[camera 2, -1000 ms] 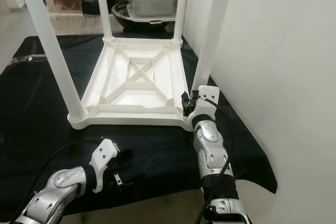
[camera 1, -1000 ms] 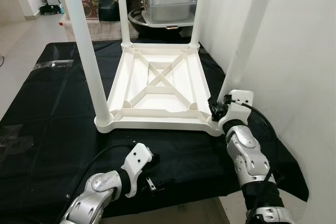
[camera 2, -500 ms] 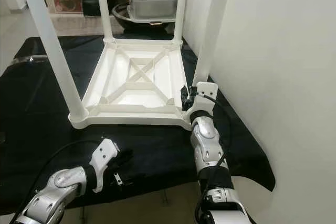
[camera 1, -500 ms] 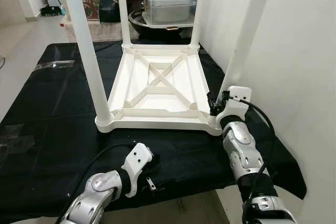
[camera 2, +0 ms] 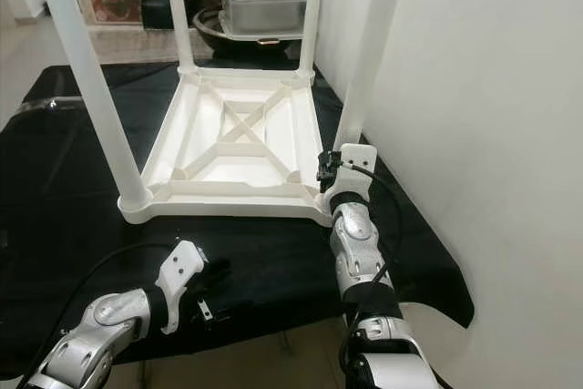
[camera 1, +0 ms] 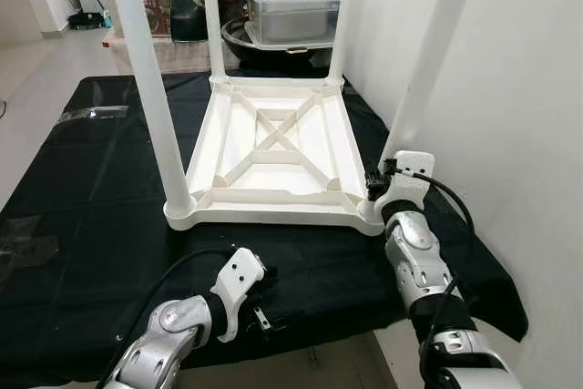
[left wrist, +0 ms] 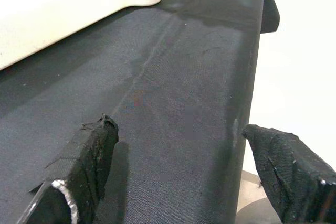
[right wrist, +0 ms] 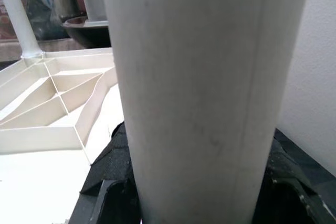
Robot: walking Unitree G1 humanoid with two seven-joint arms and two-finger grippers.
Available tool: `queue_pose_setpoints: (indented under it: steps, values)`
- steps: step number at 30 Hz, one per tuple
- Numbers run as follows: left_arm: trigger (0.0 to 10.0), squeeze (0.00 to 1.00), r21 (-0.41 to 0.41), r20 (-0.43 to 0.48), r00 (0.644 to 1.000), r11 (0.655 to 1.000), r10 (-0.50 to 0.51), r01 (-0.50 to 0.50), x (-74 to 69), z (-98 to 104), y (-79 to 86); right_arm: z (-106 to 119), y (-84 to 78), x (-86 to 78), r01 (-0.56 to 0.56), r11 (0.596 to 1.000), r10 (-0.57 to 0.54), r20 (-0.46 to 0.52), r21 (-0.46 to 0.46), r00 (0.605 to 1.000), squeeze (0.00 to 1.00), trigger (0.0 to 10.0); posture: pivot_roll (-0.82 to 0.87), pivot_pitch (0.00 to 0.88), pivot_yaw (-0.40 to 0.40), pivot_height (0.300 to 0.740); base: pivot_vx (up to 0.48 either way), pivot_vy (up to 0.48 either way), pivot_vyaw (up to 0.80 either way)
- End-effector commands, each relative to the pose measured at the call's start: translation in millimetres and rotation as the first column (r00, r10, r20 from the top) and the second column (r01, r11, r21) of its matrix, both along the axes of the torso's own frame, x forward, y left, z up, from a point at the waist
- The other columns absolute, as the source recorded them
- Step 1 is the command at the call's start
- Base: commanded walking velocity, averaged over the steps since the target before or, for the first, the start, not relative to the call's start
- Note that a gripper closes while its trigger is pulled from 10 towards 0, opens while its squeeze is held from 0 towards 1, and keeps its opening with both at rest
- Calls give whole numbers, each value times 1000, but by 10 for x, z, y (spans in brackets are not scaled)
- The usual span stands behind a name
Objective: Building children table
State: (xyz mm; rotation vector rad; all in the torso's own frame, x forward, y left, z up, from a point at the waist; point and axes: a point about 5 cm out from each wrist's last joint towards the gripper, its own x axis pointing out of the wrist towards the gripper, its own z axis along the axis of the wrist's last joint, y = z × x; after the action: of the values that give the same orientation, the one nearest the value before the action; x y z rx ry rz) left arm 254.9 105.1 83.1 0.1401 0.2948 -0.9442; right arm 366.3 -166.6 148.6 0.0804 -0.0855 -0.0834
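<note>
Now right gripper [camera 1: 375, 187] clamps fourth leg [camera 1: 426, 61] lower right, steadying it into tabletop [camera 1: 273, 148] corner socket; left gripper [left wrist: 184, 177] empty, spread wide.

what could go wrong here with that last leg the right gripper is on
The fourth leg may not be fully seated in its corner socket; if the right gripper lets go, it could tip. Pushing it sideways might slide the upside-down tabletop on the black cloth, since the left gripper rests apart from it, steadying nothing.
</note>
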Motion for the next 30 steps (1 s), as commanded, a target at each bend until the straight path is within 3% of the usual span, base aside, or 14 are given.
queue_pose_setpoints:
  steps: [1,6,7,8,9,10,12,13,18,20,23,24,29,30]
  values:
    - [10000,0,14,-10,1000,1000,1,-1,-8,-45,1,-5,29,5,1,999,-1,-2,35,1000,0,0,108,0,-82,740,0,0,0]
    - [10000,0,16,-11,1000,1000,-1,1,-10,-54,-2,11,110,8,-27,996,27,0,84,1000,0,0,107,0,-81,740,0,0,0]
    - [10000,0,16,-10,1000,1000,0,0,-3,-52,0,-21,125,24,-8,970,20,-48,243,999,0,0,110,0,-84,740,0,0,0]
    - [10000,0,16,-10,1000,1000,1,-1,1,-50,1,-48,145,34,6,935,25,-82,354,996,0,0,110,0,-84,740,0,0,0]
    - [10000,0,15,-8,1000,1000,2,-2,6,-48,2,-84,186,48,19,854,56,-127,520,990,0,0,110,0,-82,740,0,0,0]
    - [10000,0,15,-8,1000,1000,2,-2,6,-48,2,-84,186,48,19,854,56,-127,520,990,0,0,110,0,-82,740,0,0,0]
    - [10000,0,13,-8,1000,1000,3,-3,10,-45,1,-90,291,57,1,717,134,-140,697,981,0,0,112,0,-83,740,0,0,0]
    - [10000,0,13,-7,1000,1000,3,-3,10,-44,0,-67,357,56,-23,660,178,-127,751,976,0,0,113,0,-83,740,0,0,0]
    - [10000,0,11,-7,1000,1000,2,-2,11,-42,1,83,589,17,-153,499,337,-29,853,941,0,0,114,0,-83,740,0,0,0]
    - [10000,0,11,-7,1000,1000,2,-2,11,-42,1,83,589,17,-153,499,337,-29,853,941,0,0,114,0,-83,740,0,0,0]
    - [10000,0,10,-6,1000,1000,3,-3,12,-39,3,115,660,-12,-189,445,393,-2,876,920,0,0,113,0,-84,740,0,0,0]
    - [10000,0,6,-8,1000,1000,6,-6,8,-36,10,-2,764,-74,-137,444,468,-98,885,878,0,0,115,0,-86,740,0,0,0]
    - [10000,0,5,-12,1000,1000,8,-8,-14,-42,20,-142,859,-165,-36,461,487,-219,887,846,0,0,117,0,-88,740,0,0,0]
    - [10000,0,8,-14,1000,1000,8,-8,-21,-49,24,-214,827,-185,77,484,420,-308,872,854,0,0,115,0,-89,740,0,0,0]
